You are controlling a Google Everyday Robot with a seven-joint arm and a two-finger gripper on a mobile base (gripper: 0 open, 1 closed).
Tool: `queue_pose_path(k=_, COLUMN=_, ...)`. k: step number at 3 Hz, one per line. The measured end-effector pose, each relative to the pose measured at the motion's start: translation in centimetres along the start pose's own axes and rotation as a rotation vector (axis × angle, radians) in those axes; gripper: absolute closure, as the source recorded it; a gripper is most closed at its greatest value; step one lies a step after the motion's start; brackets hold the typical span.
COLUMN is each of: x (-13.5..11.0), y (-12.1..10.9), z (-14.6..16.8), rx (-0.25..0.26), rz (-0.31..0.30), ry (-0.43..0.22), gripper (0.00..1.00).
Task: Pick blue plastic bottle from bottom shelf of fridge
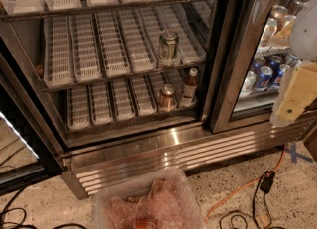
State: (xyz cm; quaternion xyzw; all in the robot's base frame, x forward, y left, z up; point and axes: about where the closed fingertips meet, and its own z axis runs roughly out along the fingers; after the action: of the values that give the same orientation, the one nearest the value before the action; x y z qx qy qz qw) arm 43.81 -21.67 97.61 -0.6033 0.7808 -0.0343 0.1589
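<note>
The open fridge fills the view, with a black door frame and white slotted lane shelves. The blue plastic bottle stands upright at the right end of the bottom shelf; it has a dark body, a white cap and a pale label. A copper-brown can stands just left of it. A taller green-silver can stands on the shelf above. My gripper, a cream-coloured piece under a white arm link, hangs at the right edge, outside the fridge and far right of the bottle.
A ribbed stainless-steel sill edges the fridge base. A glass-fronted compartment with blue cans is behind my gripper. A clear plastic bin sits on the floor in front. An orange cable and black cables lie on the floor.
</note>
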Motion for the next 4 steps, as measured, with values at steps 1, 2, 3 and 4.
queue_pose_path(k=1, x=0.0, y=0.0, z=0.0, rx=0.000, rz=0.000, ry=0.000, gripper=0.00)
queue_pose_path(k=2, x=0.1, y=0.4, z=1.7, rx=-0.043, rz=-0.008, ry=-0.047, gripper=0.00)
queue_pose_path(k=3, x=0.7, y=1.7, z=7.1, rx=-0.120, rz=0.053, ry=-0.089, gripper=0.00)
queue_pose_path(k=4, x=1.7, y=2.9, z=13.6, rx=-0.152, rz=0.109, ry=-0.089, gripper=0.00)
